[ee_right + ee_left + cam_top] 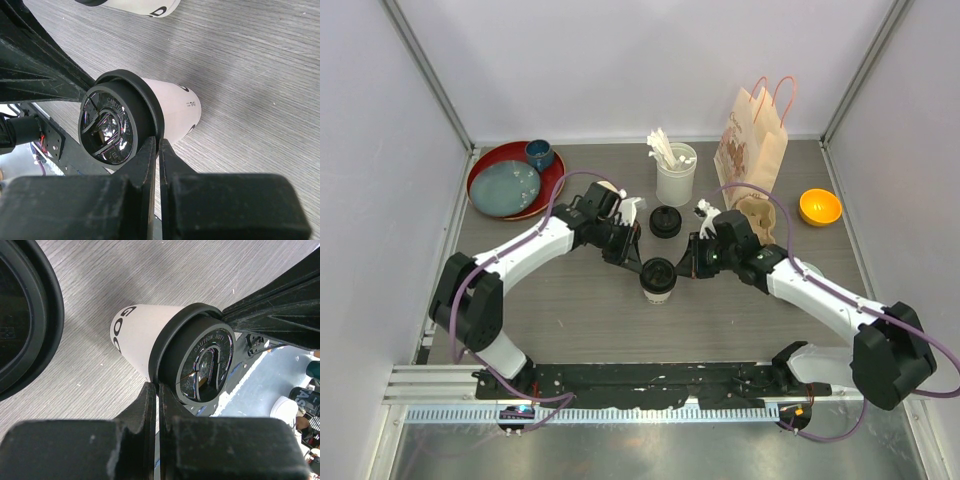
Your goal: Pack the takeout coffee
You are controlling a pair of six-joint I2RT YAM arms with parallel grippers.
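Coffee cup is standing upright mid desk, long axis vertical, black lid facing up | left gripper jaws are pressing together at the lid rim | right gripper jaws likewise

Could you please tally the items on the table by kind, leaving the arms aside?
Lidded coffee cups: 2
Orange bowl: 1
Paper bag: 1
Pulp cup carrier: 1
Cup of white sticks: 1
Red tray: 1
Blue plate: 1
Blue cup: 1
Total: 9
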